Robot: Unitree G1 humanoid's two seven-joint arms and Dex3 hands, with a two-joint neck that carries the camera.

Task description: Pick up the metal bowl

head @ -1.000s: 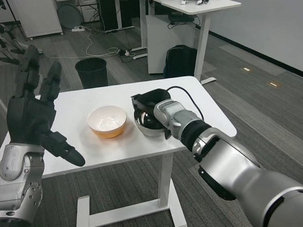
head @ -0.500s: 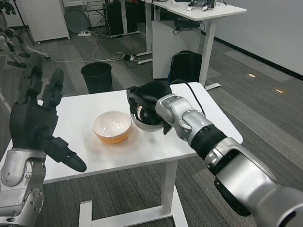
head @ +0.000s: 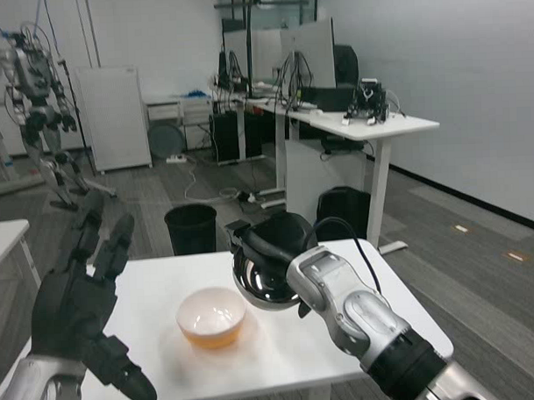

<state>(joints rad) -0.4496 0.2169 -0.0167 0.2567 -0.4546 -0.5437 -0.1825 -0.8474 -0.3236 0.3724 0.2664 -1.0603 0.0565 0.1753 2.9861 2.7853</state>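
Holding the metal bowl (head: 266, 283) above the white bench (head: 281, 340), the right hand (head: 270, 239) grips its far rim with fingers curled over the edge. Bowl tilted, polished underside facing the camera; contents not visible. Orange bowl (head: 211, 317) with white inside sits on bench just left of it, nothing in it. Left hand (head: 78, 314) raised at left, fingers spread, holding nothing.

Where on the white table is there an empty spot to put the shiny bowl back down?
The white table is bare along its right edge. Another bare strip lies between the orange bowl and the left robot hand. The middle is crowded: the right robot hand holds the metal bowl close beside the orange bowl.
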